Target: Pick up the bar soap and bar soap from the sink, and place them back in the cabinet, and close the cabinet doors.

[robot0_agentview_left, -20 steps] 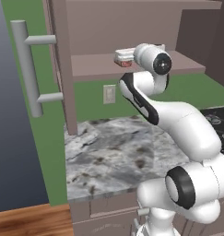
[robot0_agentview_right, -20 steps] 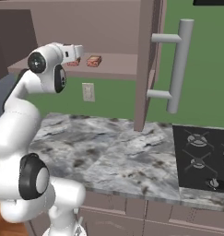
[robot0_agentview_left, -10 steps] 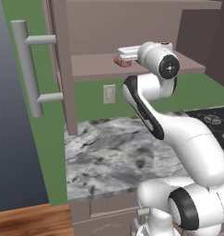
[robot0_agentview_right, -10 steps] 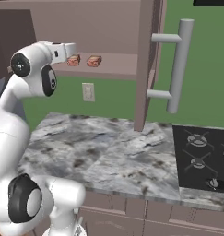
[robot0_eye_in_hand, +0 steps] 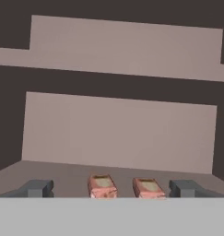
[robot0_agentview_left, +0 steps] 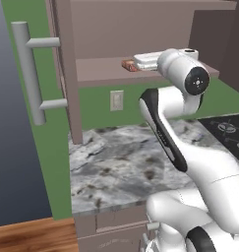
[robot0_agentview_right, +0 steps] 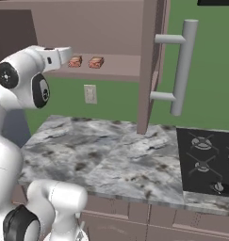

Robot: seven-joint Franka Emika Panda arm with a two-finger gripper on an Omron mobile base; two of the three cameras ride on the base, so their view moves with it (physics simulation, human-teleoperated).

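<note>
On the cabinet (robot0_agentview_right: 111,28) floor near its front edge, two bar soaps (robot0_eye_in_hand: 103,185) (robot0_eye_in_hand: 148,186) are lying side by side; the gripper (robot0_eye_in_hand: 111,189) is hovering released, grasping nothing.

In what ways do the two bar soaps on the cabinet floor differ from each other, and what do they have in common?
The left bar soap lies nearer the gripper; the right bar soap lies nearer the open cabinet door. In the hand view, the right one looks slightly turned, while the left one points more straight back. Both are small reddish-orange bars with paler tops, lying flat and apart on the bottom board of the cabinet, not gripped.
</note>
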